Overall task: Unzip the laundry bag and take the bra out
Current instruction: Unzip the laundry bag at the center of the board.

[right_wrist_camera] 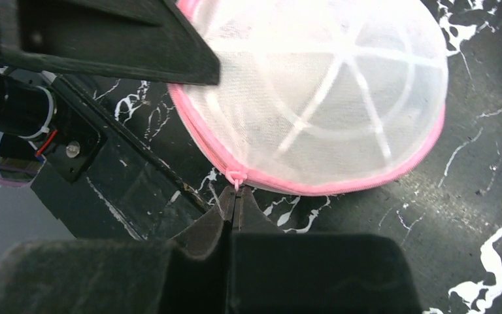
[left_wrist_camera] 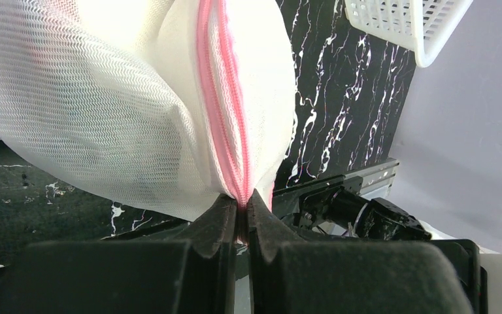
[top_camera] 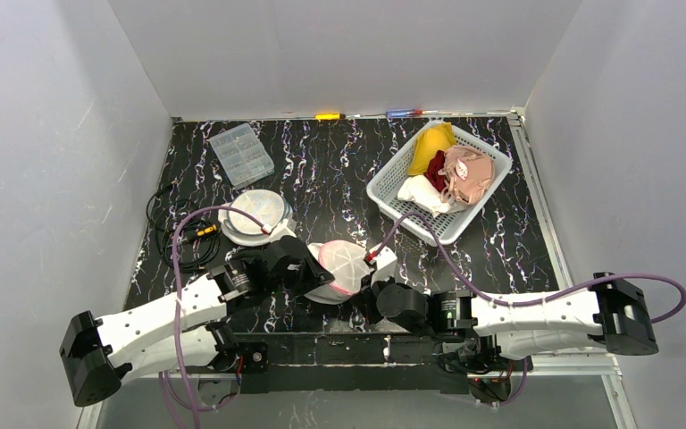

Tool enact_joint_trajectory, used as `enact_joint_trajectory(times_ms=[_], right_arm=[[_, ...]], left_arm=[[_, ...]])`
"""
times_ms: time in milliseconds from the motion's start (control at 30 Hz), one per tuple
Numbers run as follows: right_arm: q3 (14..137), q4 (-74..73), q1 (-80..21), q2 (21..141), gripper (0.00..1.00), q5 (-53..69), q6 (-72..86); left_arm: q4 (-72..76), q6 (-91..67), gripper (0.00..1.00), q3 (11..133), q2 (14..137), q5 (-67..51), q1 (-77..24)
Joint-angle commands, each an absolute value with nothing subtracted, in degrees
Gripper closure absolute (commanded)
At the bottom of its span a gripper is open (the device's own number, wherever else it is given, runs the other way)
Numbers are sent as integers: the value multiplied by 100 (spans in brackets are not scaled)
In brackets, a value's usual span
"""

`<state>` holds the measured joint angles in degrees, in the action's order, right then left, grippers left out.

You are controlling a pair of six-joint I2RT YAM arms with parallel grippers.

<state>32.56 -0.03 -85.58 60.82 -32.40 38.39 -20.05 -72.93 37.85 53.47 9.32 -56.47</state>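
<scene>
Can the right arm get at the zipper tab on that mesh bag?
Apparently yes: the right gripper is shut on the zipper tab at the near edge of the mesh bag, nothing in between.

The left gripper [left_wrist_camera: 242,204] has its dark jaws pressed together on the pink zipper [left_wrist_camera: 225,98] seam of the white mesh laundry bag [left_wrist_camera: 91,98], which bulges up and fills the upper left. Behind it lies the black marbled table [left_wrist_camera: 340,111]. A white basket [left_wrist_camera: 405,23] corner shows at the top right, against a grey wall [left_wrist_camera: 470,144].
</scene>
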Motion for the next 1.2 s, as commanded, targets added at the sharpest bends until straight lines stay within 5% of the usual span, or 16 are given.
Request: enact_joint_trajectory(times_ms=[0,667,1167], right_arm=[[3164,-451,-8590,5916,99,-3722,4241],[3885,-945,-8591,5333,99,-4177,3070],[2811,400,-8589,5682,99,-3823,3632]], left_arm=[[-2209,-7221,100,3646,5223,1347,-5607],[-441,-4983,100,4866,6106,-564,-5438],[212,-5260,96,3333,6143,-1214,-5001]])
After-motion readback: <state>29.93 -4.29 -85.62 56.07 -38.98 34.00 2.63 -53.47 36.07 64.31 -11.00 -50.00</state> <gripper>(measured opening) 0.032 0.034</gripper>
